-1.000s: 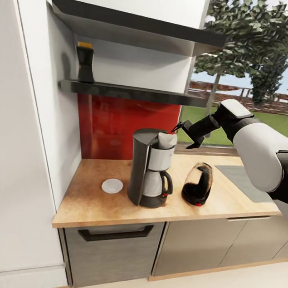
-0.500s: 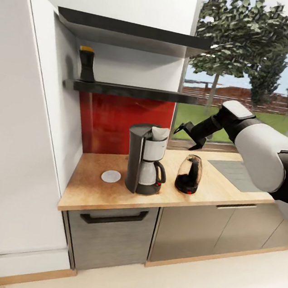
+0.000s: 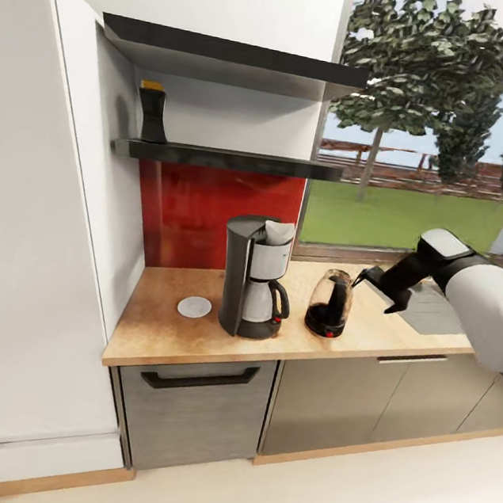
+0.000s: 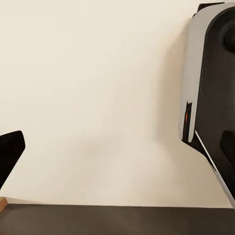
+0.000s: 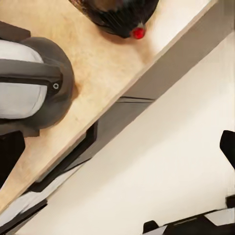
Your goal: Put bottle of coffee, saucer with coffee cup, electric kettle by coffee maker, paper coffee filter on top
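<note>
Hovering just right of the kettle (image 3: 330,303), the right claw (image 3: 369,278) carries nothing, its gape unreadable, and should next rise leftward toward the shelf (image 3: 228,159) bottle (image 3: 152,113).

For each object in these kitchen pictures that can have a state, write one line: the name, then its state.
Coffee maker: upright on the counter, white paper filter on top.
Kettle: upright on the counter, right of the coffee maker, apart from it.
Saucer: flat on the counter, nothing on it.
Coffee bottle: upright on the shelf, capped.
Drawer: closed.
Right gripper: beside the kettle, holding nothing.
</note>
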Tool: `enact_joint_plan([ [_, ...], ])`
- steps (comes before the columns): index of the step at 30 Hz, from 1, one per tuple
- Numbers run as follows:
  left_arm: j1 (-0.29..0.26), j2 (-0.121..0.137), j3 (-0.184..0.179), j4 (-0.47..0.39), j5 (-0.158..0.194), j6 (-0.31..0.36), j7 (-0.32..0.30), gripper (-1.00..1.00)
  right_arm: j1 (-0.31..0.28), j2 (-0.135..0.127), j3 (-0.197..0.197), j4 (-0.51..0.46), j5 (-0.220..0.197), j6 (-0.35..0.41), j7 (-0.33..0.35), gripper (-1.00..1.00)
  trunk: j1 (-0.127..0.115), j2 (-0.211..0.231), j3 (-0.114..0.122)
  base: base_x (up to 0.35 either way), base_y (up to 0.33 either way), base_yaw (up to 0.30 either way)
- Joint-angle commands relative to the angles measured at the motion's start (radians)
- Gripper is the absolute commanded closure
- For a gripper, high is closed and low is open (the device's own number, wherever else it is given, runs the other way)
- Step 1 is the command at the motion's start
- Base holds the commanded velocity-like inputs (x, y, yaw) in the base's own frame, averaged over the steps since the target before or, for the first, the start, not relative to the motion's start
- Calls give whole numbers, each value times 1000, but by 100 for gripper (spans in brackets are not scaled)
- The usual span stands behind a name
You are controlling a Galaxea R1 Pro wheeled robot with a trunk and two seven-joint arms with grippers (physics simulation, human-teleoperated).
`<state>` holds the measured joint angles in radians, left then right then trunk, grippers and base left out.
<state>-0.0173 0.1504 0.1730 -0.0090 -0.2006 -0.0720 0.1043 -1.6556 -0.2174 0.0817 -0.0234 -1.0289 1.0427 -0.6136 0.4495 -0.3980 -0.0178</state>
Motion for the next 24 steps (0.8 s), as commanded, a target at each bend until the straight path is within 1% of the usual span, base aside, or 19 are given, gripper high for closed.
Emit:
enact_joint_plan([
  [1, -1, 0, 7, 2, -11, -4, 3, -100, 18, -7, 4, -1, 7, 5, -5, -100, 1, -2, -2, 0, 0, 0],
  [2, -1, 0, 7, 2, -11, -4, 3, -100, 29, -11, 4, -1, 18, 5, -5, -100, 1, -2, -2, 0, 0, 0],
  [4, -1, 0, 7, 1, -11, -5, 3, -100, 88, -25, 4, -2, 68, 5, -5, -100, 1, -2, -2, 0, 0, 0],
  [5, -1, 0, 7, 1, -11, -5, 2, -100, 105, -27, 4, -2, 83, 5, -4, -100, 1, -2, -2, 0, 0, 0],
  [7, -1, 0, 7, 1, -11, -5, 2, -100, 166, -33, 4, -2, 149, 5, -4, -100, 1, -2, -2, 0, 0, 0],
  [8, -1, 0, 7, 1, -11, -5, 2, -100, 180, -34, 4, -2, 168, 5, -4, -100, 1, -2, -2, 0, 0, 0],
  [10, -1, 0, 6, 1, -11, -5, 2, -100, 239, -36, 4, -1, 247, 5, -3, -100, 1, -2, -2, 0, 0, 0],
  [11, -1, 0, 6, 2, -11, -5, 2, -100, 256, -36, 4, -1, 267, 5, -3, -100, 1, -2, -2, 0, 0, 0],
  [12, -1, 0, 6, 2, -11, -6, 2, -100, 296, -35, 4, -1, 305, 5, -2, -100, 1, -2, -2, 0, 0, 0],
  [13, -1, 0, 6, 2, -11, -6, 2, -100, 318, -35, 4, -2, 322, 5, -2, -100, 1, -2, -2, 0, 0, 0],
  [14, -1, 0, 6, 2, -11, -6, 2, -100, 368, -33, 4, -2, 353, 5, -1, -100, 1, -2, -2, 0, 0, 0],
  [15, -1, 0, 6, 3, -11, -6, 2, -100, 394, -31, 4, -2, 365, 5, 0, -100, 1, -2, -2, 0, 0, 0],
  [17, -1, 0, 6, 3, -11, -6, 2, -100, 496, -27, 4, -2, 396, 4, 1, -100, 1, -2, -2, 0, 0, 0],
  [18, -1, 0, 6, 3, -11, -6, 2, -100, 520, -25, 4, -3, 400, 4, 1, -100, 1, -2, -2, 0, 0, 0],
  [20, -1, -2, 5, 3, -12, -6, 2, -100, 602, -16, 3, -3, 410, 1, 10, -100, 1, -2, -2, 0, 0, 0],
  [21, 0, -2, 5, 3, -12, -6, 2, -100, 620, -13, 3, -4, 411, -1, 18, -100, 1, -2, -2, 0, 0, 0],
  [22, 0, -3, 4, 3, -13, -6, 2, -100, 658, -6, 3, -4, 413, -11, 44, -100, 1, -2, -2, 0, 0, 0],
  [24, -1, -4, 5, 2, -14, -5, 2, -100, 738, 8, 4, -5, 418, -64, 129, -100, 1, -2, -2, 0, 0, 0],
])
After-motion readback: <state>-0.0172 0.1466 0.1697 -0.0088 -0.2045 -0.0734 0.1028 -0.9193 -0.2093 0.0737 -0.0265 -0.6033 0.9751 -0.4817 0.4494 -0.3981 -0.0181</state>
